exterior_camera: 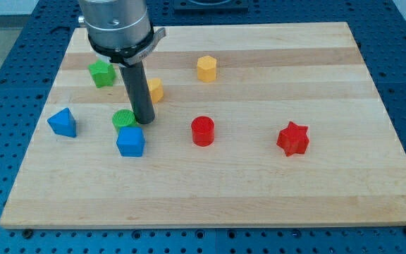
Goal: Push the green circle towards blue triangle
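The green circle [122, 118] lies on the wooden board [259, 190], left of centre. My tip [144, 121] is right beside it on the view's right, touching or nearly touching. The blue triangle [63, 122] sits further to the view's left, near the board's left edge, with a gap between it and the green circle. A blue cube [130, 142] sits just below the green circle, touching or nearly touching it.
A green star [101, 73] lies at the upper left. A yellow heart [154, 89] is partly hidden behind the rod. A yellow hexagon [206, 68] lies at top centre. A red cylinder [202, 131] and a red star [292, 138] lie to the right.
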